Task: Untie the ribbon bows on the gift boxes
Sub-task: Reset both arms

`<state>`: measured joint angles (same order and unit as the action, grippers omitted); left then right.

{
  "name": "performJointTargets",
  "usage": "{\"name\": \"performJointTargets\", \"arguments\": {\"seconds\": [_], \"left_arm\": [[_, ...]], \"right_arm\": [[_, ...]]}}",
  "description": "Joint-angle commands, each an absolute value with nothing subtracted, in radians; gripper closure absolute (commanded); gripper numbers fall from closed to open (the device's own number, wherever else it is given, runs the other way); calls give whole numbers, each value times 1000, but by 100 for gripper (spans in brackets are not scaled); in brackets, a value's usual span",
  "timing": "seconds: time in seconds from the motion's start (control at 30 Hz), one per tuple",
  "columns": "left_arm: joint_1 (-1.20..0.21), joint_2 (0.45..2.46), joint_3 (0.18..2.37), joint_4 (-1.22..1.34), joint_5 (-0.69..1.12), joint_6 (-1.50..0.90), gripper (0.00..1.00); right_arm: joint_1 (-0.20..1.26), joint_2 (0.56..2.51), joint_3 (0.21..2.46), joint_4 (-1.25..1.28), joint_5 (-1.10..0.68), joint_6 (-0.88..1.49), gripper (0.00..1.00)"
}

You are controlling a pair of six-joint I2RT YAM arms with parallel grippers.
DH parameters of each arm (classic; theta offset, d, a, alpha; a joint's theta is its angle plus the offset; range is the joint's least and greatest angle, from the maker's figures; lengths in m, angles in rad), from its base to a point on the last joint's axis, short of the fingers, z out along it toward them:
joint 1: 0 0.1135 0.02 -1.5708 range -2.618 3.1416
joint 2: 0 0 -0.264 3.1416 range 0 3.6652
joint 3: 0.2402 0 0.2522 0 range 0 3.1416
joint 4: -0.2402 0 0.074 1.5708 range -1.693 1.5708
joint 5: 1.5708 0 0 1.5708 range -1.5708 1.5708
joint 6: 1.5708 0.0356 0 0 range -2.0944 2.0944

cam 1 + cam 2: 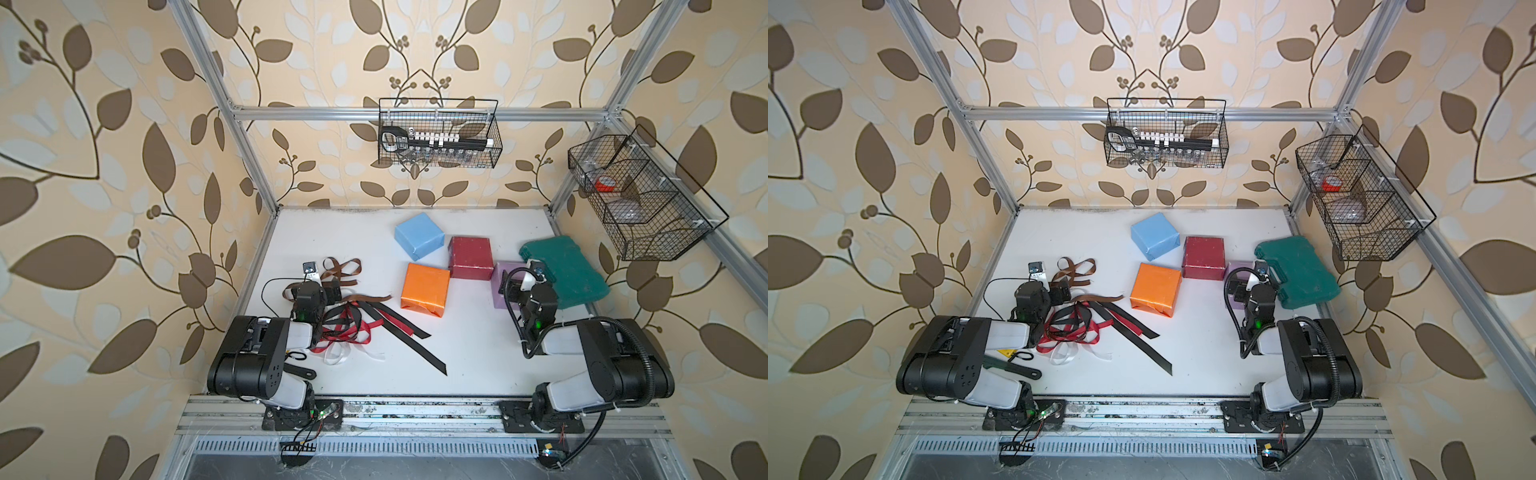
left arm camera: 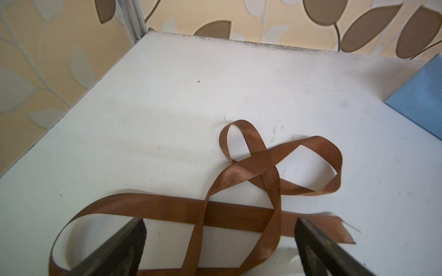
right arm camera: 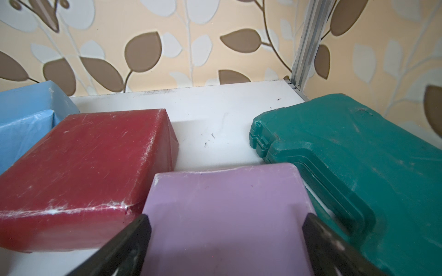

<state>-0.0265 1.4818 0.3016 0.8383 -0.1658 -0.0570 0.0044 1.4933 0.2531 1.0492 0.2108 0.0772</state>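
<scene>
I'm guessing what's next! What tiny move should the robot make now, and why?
Probably back the left claw and right claw away: both are open and empty, the orange box, dark red box, light blue box and lilac box sit bare, and the ribbons lie loose on the table.

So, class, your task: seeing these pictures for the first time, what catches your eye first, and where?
A loose tangle of brown, red, white and black satin ribbons sprawls on the white table beside the left arm. Four ribbonless paper-wrapped boxes, light blue, dark red, orange and lilac, cluster mid-table, a dark-green plastic case to their right.
</scene>
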Motion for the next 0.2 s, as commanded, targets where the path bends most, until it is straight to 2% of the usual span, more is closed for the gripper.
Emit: {"name": "performJointTargets", "arguments": {"seconds": [0.0,0.17], "left_arm": [[-37,1470,318,841,-217,-56,1],[-47,1485,360,776,-285,-77,1]], "right_arm": [[8,1503,275,1038,197,79,0],[9,1499,274,1037,198,78,1]]}}
